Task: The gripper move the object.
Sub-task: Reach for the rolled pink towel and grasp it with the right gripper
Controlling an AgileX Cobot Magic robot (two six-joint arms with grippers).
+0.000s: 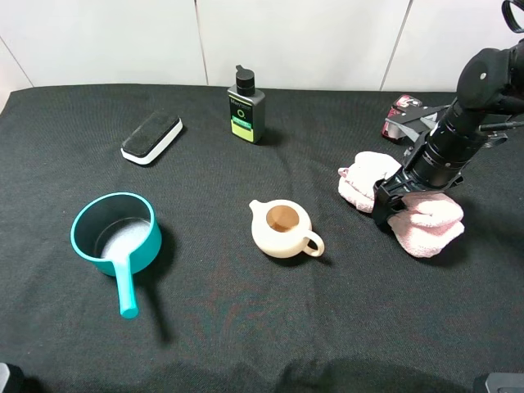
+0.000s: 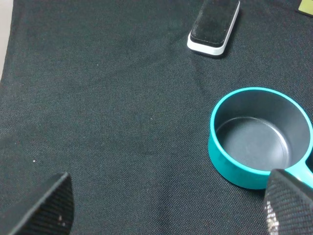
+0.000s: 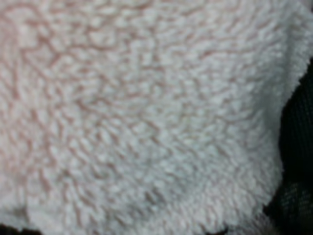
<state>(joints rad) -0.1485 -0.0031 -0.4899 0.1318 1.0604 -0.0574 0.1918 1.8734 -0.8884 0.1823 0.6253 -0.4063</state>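
Nearest to us, the black cloth (image 1: 246, 327) runs in a broad bare stretch across the whole near side, the widest open room on the table. The left gripper (image 2: 166, 208) hangs over the near-left part of it, its fingers (image 2: 49, 205) spread wide above bare cloth, high up and well clear of the teal saucepan (image 1: 143, 255). That pan sits at the near left with its handle pointing toward us. At the centre stands the cream teapot (image 1: 270, 241), upright, lid off, with clear cloth all round it. To its right, across a gap of bare cloth, lies the pink towel bundle (image 1: 430, 221), which fills the right wrist view. We see the right gripper (image 1: 393, 201) pressed down into the bundle's middle, so that one pink lump bulges on its near-right side and another on its far-left. Its fingers stand wide, sunk in the pile rather than pinched shut on it. A strip of cloth remains between the bundle and the right edge of the view. Farther back, a small red and black thing (image 1: 403, 110) lies just behind the arm. A dark bottle (image 1: 246, 110) stands at the far centre and a black-topped eraser (image 1: 151, 137) lies at the far left, well apart from each other. Beyond them the cloth's far edge meets the white wall (image 1: 286, 41).
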